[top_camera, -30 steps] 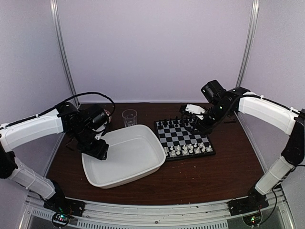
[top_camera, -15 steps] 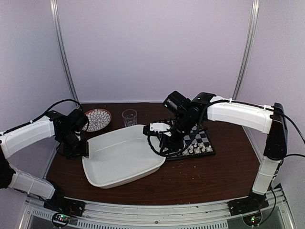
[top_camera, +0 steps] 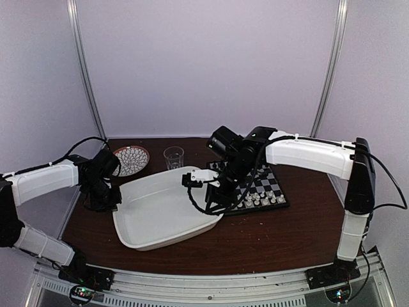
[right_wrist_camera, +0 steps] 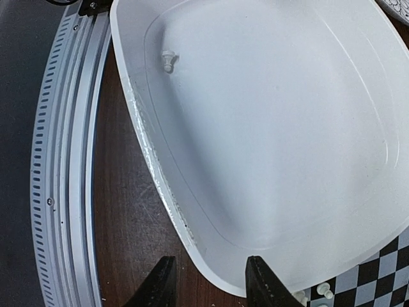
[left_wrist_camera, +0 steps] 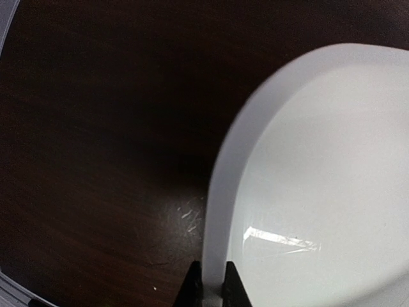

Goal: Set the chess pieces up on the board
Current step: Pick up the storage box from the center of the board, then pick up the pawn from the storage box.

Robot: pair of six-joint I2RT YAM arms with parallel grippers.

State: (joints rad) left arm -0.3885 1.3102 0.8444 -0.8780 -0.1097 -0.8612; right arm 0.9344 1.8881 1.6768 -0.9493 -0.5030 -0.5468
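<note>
Top view: the left gripper (top_camera: 105,197) clamps the left rim of the white tray (top_camera: 160,217) at centre frame; the right gripper (top_camera: 197,185) hangs spread over the tray's right side. The board (top_camera: 265,182) lies just right of the tray, white chess pieces (top_camera: 255,200) ranked along its near edge (a glass (top_camera: 173,157) and a patterned dish (top_camera: 131,158) stand behind). Left wrist: both fingers (left_wrist_camera: 192,289) pinch the tray's rim, bottom centre. Right wrist: jaws wide apart, holding nothing, above the tray's edge; one white piece (right_wrist_camera: 168,59) lies in the tray, upper left. A tug on the pinched rim could well shove the tray into the board, toppling the ranked pieces, or send the lone piece sliding.
</note>
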